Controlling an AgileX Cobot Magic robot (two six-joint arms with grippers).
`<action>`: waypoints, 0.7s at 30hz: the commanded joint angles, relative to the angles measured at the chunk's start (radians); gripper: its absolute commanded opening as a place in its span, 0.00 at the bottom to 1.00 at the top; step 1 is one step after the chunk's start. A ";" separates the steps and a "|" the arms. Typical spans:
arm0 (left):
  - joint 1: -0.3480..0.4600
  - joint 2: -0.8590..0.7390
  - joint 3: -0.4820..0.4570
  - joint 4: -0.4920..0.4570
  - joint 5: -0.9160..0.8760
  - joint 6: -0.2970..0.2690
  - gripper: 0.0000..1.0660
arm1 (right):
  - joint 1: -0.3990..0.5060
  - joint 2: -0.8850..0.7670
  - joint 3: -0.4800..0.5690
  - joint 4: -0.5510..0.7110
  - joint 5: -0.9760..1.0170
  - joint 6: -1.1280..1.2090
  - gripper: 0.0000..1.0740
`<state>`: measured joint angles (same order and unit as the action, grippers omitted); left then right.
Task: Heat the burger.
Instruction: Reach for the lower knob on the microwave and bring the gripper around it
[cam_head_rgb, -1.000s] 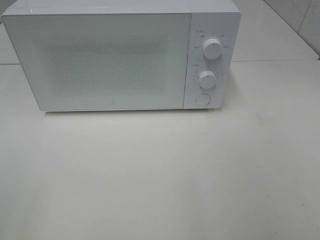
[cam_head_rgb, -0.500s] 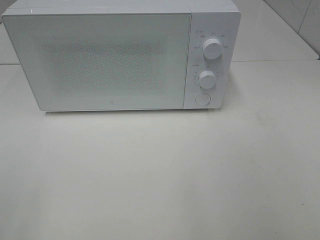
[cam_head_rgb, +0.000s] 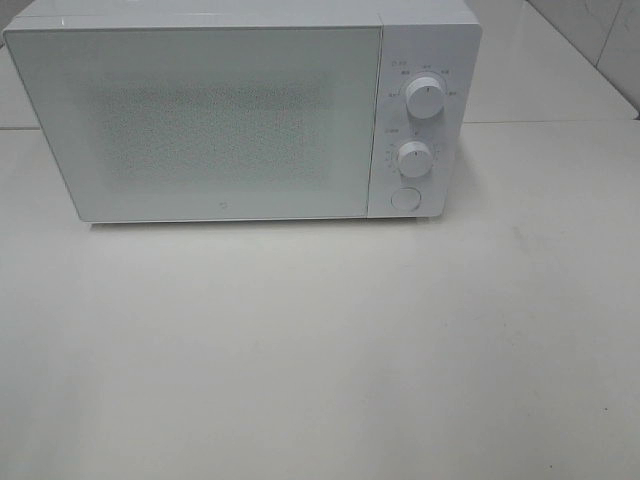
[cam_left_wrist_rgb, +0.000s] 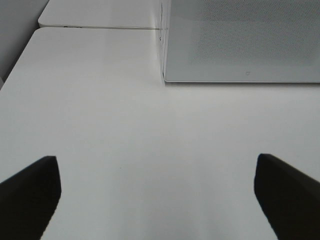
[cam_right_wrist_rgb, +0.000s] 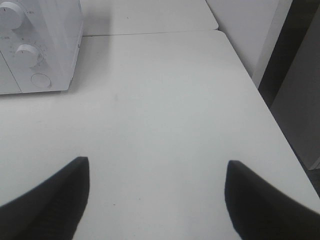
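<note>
1. Black fingers of the left claw stand wide apart, released and holding nothing. They sit above the white bench and face the door-side front corner of the microwave.
2. Right claw is likewise spread wide and empty above the bench. Its dark fingers point past the microwave's control side.
3. Burger: it shows in no view, so I cannot tell where it lies relative to either claw. The frosted door is shut and hides the inside.
4. White microwave fills the upper part of the high view, with the door at left and the control panel at upper right. The panel carries an upper knob, a lower knob and a round button beneath them.
5. Small grey markings ring both knobs but are too small to read. A tiny logo at the door's lower edge is also unreadable.
</note>
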<state>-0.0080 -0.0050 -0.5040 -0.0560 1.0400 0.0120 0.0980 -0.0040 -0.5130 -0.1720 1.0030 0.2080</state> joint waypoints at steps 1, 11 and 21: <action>0.003 -0.024 0.004 -0.008 -0.005 -0.001 0.92 | -0.006 -0.024 -0.001 -0.004 -0.002 -0.006 0.68; 0.003 -0.024 0.004 -0.008 -0.005 -0.001 0.92 | -0.006 0.053 -0.048 -0.010 -0.083 0.013 0.71; 0.003 -0.024 0.004 -0.008 -0.005 -0.001 0.92 | -0.006 0.189 -0.032 -0.009 -0.231 0.014 0.71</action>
<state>-0.0080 -0.0050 -0.5040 -0.0560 1.0400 0.0120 0.0980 0.1830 -0.5490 -0.1750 0.7910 0.2140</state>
